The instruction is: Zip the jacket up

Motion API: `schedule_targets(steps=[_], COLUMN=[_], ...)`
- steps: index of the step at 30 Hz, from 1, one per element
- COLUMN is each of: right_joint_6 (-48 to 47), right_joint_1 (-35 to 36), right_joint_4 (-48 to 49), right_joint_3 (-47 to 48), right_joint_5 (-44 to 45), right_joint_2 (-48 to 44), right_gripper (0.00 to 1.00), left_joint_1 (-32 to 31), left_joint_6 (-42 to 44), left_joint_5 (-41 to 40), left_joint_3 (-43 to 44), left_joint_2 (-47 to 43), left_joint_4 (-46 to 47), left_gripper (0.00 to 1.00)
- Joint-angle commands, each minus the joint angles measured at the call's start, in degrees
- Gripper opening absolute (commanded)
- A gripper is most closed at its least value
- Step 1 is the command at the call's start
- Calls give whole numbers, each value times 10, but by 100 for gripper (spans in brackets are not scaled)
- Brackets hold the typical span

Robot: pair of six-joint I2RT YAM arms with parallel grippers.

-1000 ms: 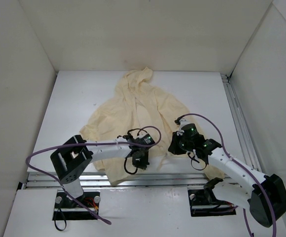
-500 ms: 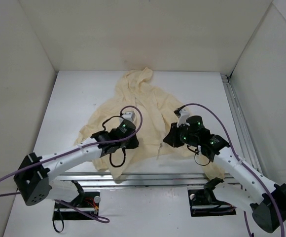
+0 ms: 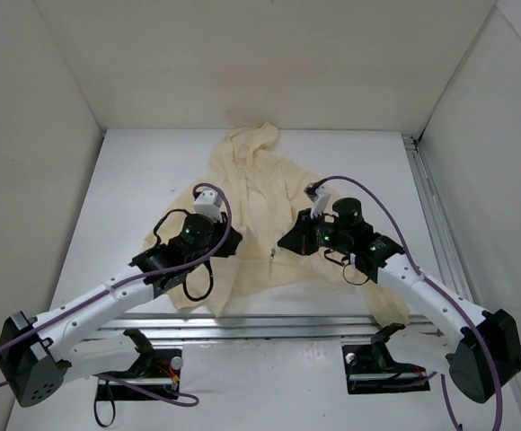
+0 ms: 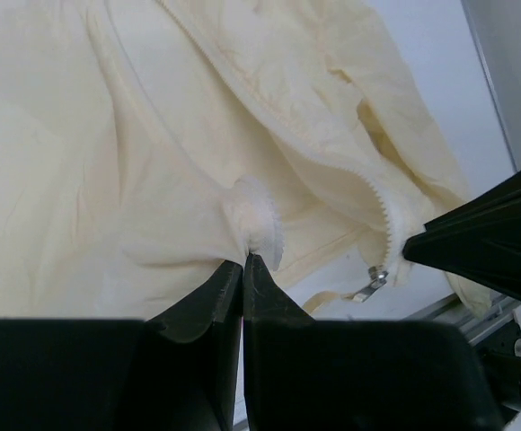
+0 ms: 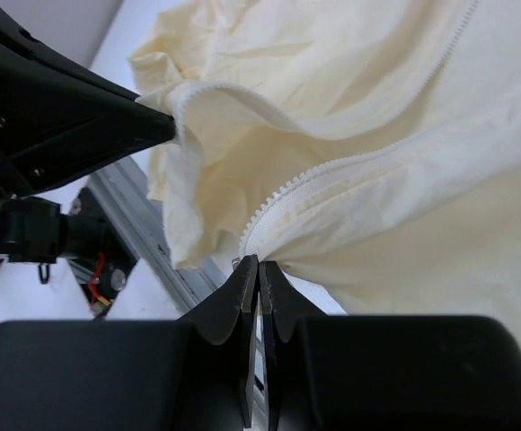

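Note:
The pale cream jacket [image 3: 259, 184] lies on the white table, hood toward the back, its front open at the lower part. My left gripper [image 3: 233, 241] is shut on the jacket's left front edge, pinching a fold of fabric and zipper tape [image 4: 259, 220]. My right gripper [image 3: 284, 243] is shut on the right front edge by the zipper teeth [image 5: 296, 184]. The small metallic pull [image 4: 375, 280] hangs at the low end of the right-hand teeth, next to my right gripper's fingers [image 4: 490, 242]. Both held edges are raised well off the table.
White walls enclose the table on three sides. A metal rail [image 3: 269, 321] runs along the near edge, another [image 3: 431, 206] along the right side. The jacket's right sleeve [image 3: 388, 307] trails over the near rail. My left gripper's body [image 5: 54, 99] shows in the right wrist view.
Both grippers moved away from the near edge toward the jacket's middle, drawing the hem up with them. The left arm stretched out and swung left; the zipper pull moved back too.

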Motion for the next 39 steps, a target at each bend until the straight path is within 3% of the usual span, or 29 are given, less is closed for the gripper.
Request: schedule_targets(steps=[1, 13, 39], right_joint_6=[53, 133, 169], right_joint_1=[0, 15, 21], right_joint_4=[139, 235, 298], right_joint_3=[17, -15, -31], right_joint_5=[-72, -84, -72], right_joint_2=[8, 7, 50], right_gripper=[0, 0, 0], left_joint_1=[9, 9, -13], left_joint_6=[41, 41, 25], left_joint_5=[11, 40, 32], left_joint_3=[-2, -46, -77], left_joint_2=[-30, -56, -79], left_joint_4=[100, 186, 212], left_gripper=[0, 0, 0])
